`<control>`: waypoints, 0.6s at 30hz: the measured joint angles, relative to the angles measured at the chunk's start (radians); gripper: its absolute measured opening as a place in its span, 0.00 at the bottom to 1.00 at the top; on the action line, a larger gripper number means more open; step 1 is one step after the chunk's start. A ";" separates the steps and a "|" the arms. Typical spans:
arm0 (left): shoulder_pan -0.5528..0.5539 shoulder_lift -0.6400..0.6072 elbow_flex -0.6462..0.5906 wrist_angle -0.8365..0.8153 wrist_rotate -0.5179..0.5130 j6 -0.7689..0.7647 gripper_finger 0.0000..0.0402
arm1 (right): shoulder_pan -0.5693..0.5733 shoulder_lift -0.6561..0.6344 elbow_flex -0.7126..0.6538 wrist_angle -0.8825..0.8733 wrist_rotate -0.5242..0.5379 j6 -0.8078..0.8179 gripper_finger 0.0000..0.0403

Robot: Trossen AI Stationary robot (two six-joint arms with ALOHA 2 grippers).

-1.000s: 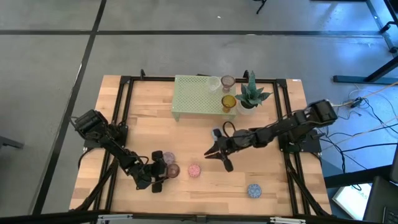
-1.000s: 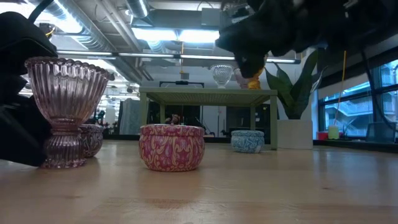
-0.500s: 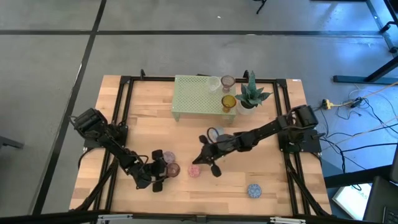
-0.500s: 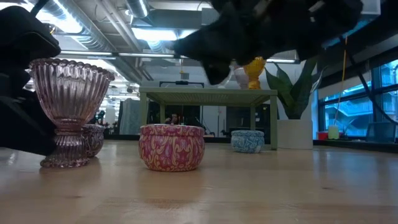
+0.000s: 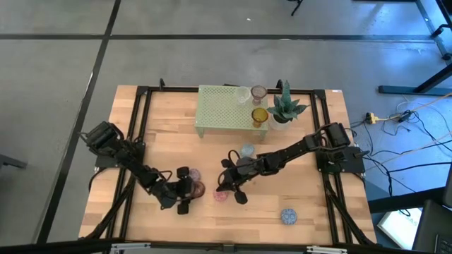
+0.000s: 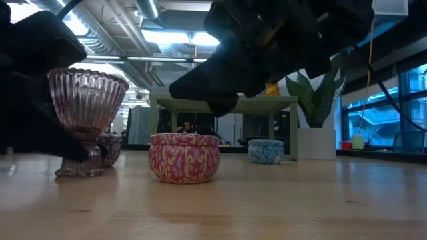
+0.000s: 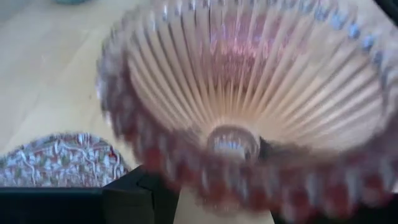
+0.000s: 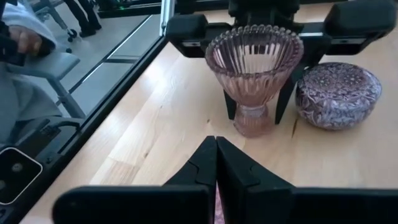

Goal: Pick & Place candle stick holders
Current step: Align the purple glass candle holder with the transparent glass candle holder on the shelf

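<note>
While the ribbed pink goblet holder [image 5: 195,190] is being gripped by its stem between the fingers of the left gripper [image 5: 185,191], with its long axis upright and its foot looking just on the wooden table [image 5: 311,212] in the low view, the right gripper [image 5: 231,188] is being held with its fingers pressed together, pinching nothing, just above the pink patterned tin [image 5: 221,195]. Seen from above, that tin is lying at about 5 o'clock from the right gripper's tips, almost beneath them, and the goblet at about 9 o'clock, so the right arm is judged to be the nearer one for the tin and the left arm is already being occupied by the goblet. In the right wrist view a mauve patterned holder [image 8: 337,94] is being shown just beside the goblet. A small blue holder [image 5: 246,150] is lying at about 1 o'clock from the right gripper, and another blue one [image 5: 288,216] at about 4 o'clock, well apart. On the pale green stand [image 5: 219,109] a clear holder [image 5: 244,94], a mauve goblet [image 5: 258,93] and an amber one [image 5: 259,116] are being carried, beside the potted plant [image 5: 285,107]. What any holder contains cannot be told.
</note>
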 joint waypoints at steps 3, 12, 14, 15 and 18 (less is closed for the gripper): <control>0.018 0.000 0.000 0.022 0.001 0.021 0.48 | 0.000 0.000 0.000 0.005 0.000 -0.003 0.02; 0.043 0.000 0.000 0.031 0.018 0.024 0.44 | 0.000 0.000 0.000 0.003 0.000 -0.004 0.02; 0.043 0.000 0.000 0.031 0.015 0.034 0.41 | 0.000 0.000 0.000 0.003 0.000 -0.004 0.02; 0.043 0.000 0.000 0.032 0.009 0.035 0.39 | 0.000 0.000 0.000 0.003 0.000 -0.004 0.02; 0.043 0.000 0.000 0.033 -0.017 0.037 0.33 | 0.000 0.000 0.000 0.003 0.000 -0.017 0.02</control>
